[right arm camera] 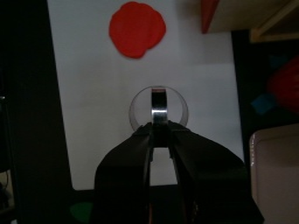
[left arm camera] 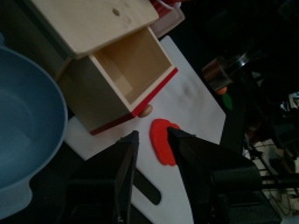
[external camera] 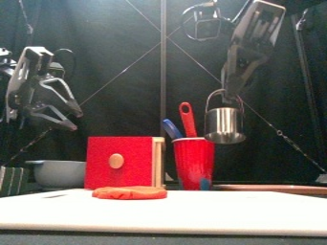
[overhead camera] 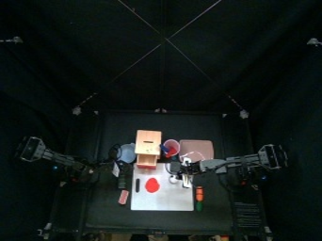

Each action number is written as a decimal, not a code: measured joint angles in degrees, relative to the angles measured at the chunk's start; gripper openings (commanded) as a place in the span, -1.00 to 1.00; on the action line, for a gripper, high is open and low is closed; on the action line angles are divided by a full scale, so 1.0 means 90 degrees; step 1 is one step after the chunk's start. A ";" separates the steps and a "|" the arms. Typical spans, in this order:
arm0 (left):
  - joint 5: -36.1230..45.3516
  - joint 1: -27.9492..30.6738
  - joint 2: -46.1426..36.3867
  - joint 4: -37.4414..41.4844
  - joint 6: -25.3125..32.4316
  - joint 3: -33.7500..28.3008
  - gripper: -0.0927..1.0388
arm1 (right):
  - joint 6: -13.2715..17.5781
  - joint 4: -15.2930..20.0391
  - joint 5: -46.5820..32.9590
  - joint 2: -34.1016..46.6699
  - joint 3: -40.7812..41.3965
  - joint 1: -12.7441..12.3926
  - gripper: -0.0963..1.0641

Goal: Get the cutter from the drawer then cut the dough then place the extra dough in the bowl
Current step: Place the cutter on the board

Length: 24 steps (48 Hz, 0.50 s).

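Observation:
My right gripper is shut on the wire handle of the round metal cutter and holds it in the air above the white cutting board. In the right wrist view the cutter hangs below the jaws, over bare board and short of the flat red dough. The dough lies on the board in front of the wooden box, whose red-fronted drawer is pulled out and empty. My left gripper hovers open near the blue-grey bowl.
A red cup with a blue and a red toy knife stands right of the box. Right of it lies the pink tray. The bowl sits left of the box.

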 measured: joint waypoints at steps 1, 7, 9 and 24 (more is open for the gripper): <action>0.0000 0.0039 0.0000 0.0029 -0.0010 -0.0010 0.48 | 0.0029 -0.0010 -0.0068 -0.0010 0.0049 -0.0010 0.09; -0.0029 0.0166 0.0000 0.0068 -0.0020 -0.0029 0.48 | 0.0127 -0.0088 -0.0566 0.0010 0.0342 -0.0068 0.10; -0.0078 0.0205 0.0000 0.0068 -0.0010 -0.0029 0.48 | 0.0127 -0.0117 -0.0723 0.0068 0.0479 -0.0107 0.10; -0.0146 0.0312 0.0000 0.0078 -0.0010 -0.0059 0.48 | 0.0156 -0.0039 -0.0850 0.0225 0.0586 -0.0342 0.42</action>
